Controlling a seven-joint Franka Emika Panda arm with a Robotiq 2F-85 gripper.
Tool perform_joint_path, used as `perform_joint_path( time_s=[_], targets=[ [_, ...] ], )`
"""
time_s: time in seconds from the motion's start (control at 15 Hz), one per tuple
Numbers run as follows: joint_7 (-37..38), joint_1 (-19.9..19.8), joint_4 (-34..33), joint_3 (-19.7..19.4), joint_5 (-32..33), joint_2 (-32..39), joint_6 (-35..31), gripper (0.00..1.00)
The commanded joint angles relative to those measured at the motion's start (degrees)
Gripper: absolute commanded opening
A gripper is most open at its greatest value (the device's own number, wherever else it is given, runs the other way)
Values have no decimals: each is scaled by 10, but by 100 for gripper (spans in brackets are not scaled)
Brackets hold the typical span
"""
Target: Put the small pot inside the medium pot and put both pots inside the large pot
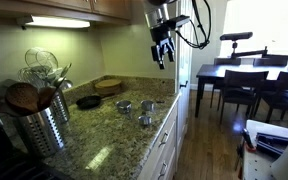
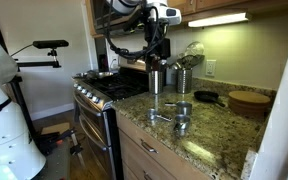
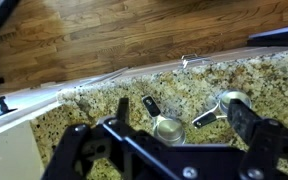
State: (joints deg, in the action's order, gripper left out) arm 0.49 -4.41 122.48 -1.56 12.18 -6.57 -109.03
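While the pincer hangs apart and empty, three silver pots dot the counter.

You're working in a home kitchen. What shows it: a speckled granite countertop over drawers, and wood upper cabinets with an under-cabinet light. A stove with burner grates sits at the counter's end. There's a black frying pan at the far wall, and two steel utensil holders packed with whisks and wooden spoons. Right of the counter, a dining table with dark chairs stands on wood floor.
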Motion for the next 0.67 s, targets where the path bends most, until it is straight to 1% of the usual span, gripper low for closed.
perform_joint_path(
  time_s=[0.0,0.27,0.47,0.6],
  targets=[
    [78,6,-55,1,-24,48,39,100],
    [145,13,-97,5,-53,89,52,100],
    [221,20,-130,4,-76,119,66,100],
    [259,26,-143,3,-83,135,67,100]
  ],
)
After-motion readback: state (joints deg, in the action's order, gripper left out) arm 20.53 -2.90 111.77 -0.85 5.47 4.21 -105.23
